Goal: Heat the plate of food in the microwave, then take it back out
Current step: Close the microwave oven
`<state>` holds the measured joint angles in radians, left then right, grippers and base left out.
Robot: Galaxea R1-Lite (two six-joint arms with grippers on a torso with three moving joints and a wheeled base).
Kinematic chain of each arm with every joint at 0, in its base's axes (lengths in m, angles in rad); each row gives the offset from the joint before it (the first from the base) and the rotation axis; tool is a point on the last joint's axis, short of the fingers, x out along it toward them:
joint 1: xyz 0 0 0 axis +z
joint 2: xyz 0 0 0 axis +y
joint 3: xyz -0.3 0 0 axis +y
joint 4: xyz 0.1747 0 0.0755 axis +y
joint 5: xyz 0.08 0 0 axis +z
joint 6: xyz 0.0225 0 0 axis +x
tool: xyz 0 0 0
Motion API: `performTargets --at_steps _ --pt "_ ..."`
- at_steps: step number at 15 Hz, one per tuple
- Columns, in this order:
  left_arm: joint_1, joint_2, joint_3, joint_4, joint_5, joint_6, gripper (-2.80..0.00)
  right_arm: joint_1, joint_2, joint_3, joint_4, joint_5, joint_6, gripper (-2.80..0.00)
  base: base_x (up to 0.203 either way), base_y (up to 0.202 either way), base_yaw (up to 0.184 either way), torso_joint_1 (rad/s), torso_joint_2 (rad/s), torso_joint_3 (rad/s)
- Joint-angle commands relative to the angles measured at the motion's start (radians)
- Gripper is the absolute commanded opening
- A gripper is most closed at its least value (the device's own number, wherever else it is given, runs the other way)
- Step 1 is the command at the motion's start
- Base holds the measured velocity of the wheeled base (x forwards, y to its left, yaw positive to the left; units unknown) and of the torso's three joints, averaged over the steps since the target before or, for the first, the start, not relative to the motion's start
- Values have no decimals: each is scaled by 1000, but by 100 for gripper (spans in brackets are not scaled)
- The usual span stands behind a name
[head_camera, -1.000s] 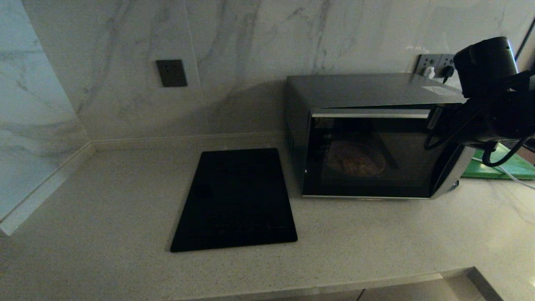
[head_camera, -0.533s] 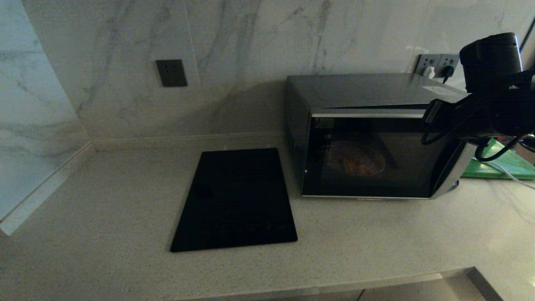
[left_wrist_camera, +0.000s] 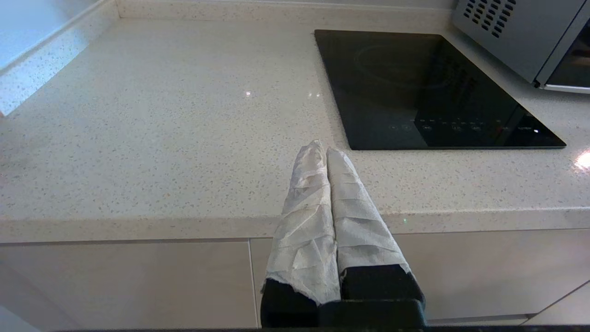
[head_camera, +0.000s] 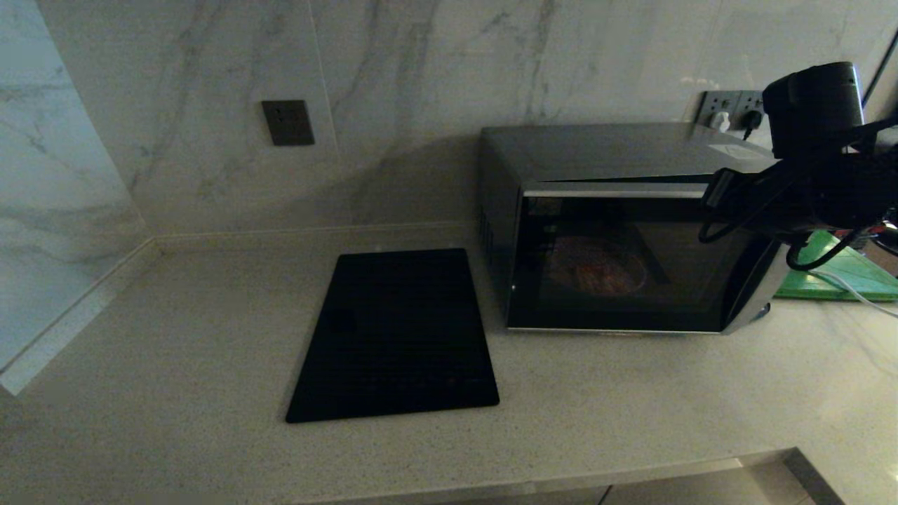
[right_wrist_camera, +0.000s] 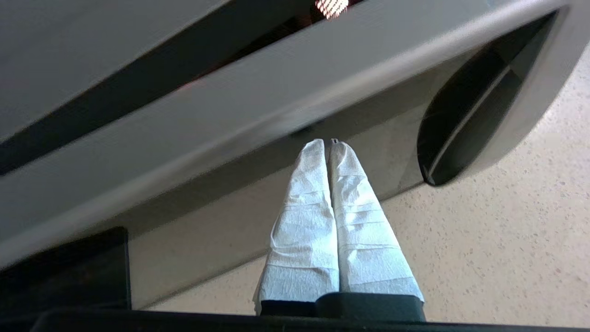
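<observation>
Inside, the plate (head_camera: pixel 596 270) sits behind the dark glass door of the microwave (head_camera: pixel 617 231), which stands on the desk (head_camera: pixel 210 330) beside a black slab (head_camera: pixel 396 333). Right tool (right_wrist_camera: pixel 328 144) is at the microwave's right front corner, fingers pressed together, holding nothing. Left tool (left_wrist_camera: pixel 325 150) hangs off the desk's front edge, also closed and empty.
</observation>
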<state>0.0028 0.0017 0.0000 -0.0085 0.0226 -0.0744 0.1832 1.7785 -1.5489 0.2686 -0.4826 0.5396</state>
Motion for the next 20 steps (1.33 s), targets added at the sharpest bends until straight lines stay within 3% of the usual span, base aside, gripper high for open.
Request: performTargets --at_steps 1,10,12,14,20 --pt "0 0 0 1 0 -1 -280 -13 14 -1 -15 0 2 -280 0 0 0 0 0 0" --pt "0 0 0 0 0 -1 -280 -39 18 -1 -30 82 2 -280 0 0 0 0 0 0" --pt "0 0 0 88 0 -1 -280 -42 18 0 -35 93 2 -280 0 0 0 0 0 0" --pt "0 0 0 2 0 -1 -280 -44 27 -5 -42 93 3 -280 0 0 0 0 0 0" --pt "0 0 0 -1 0 -1 -280 -62 27 -5 -72 111 4 -280 0 0 0 0 0 0"
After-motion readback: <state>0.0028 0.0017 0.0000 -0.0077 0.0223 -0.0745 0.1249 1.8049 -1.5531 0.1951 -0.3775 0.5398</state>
